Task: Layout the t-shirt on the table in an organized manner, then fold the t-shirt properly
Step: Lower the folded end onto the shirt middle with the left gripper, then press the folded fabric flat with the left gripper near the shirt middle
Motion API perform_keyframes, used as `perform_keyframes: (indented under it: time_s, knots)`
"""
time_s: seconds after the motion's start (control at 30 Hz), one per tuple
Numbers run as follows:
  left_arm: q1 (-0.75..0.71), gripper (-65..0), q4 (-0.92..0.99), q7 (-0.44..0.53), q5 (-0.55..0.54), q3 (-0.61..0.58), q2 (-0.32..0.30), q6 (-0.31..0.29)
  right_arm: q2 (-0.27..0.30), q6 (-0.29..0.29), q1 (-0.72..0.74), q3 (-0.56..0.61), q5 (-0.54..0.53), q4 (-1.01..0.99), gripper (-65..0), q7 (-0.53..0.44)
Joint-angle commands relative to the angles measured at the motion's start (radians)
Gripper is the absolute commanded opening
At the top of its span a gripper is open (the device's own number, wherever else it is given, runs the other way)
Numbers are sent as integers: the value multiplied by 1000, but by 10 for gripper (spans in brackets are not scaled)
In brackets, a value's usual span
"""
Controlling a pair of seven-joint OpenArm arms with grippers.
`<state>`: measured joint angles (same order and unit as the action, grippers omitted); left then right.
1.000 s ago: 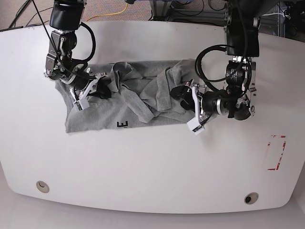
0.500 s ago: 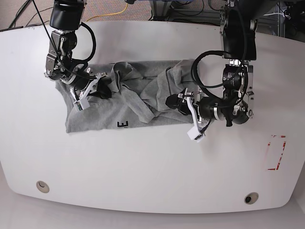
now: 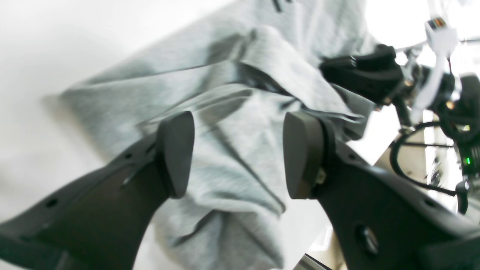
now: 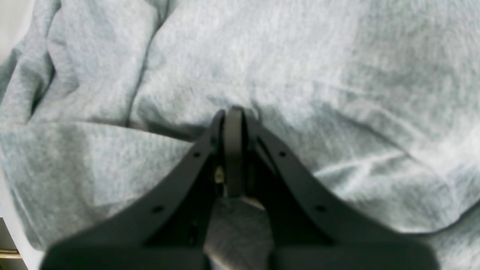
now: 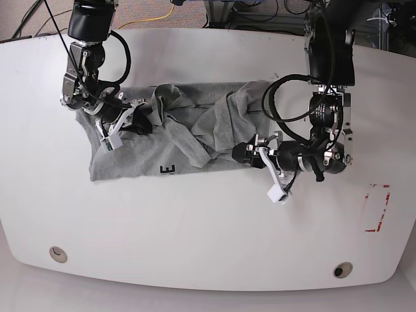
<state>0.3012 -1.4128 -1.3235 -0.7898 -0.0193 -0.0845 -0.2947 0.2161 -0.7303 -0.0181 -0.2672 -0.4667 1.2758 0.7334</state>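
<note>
Grey t-shirt [image 5: 188, 136]: soft, limp, crumpled on surface [image 5: 195, 234]. Right gripper [image 4: 233, 112] jaws pinching fabric; left gripper [image 3: 236, 150] jaws spread. Take hem corner at your 3 o'clock.

the glossy white bench [image 5: 208, 227] carries the crumpled grey t-shirt [image 5: 188, 133], bunched across its far middle, closer to the left edge, dark lettering showing at its near hem. a red tape rectangle [image 5: 376, 208] marks the right edge; round grommets [image 5: 58, 253] sit near both near corners
</note>
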Motion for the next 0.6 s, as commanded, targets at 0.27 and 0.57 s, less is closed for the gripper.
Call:
perform_keyframes:
  time_s: [0.27,0.57]
  knots:
    - [45,-293,43,40,-18,-3,-60,1,4,32,-23,12,145,-25,-633,151]
    - [45,-293,45,66,57,-94,-60,1,1,32,-19,12,145,-25,-633,151]
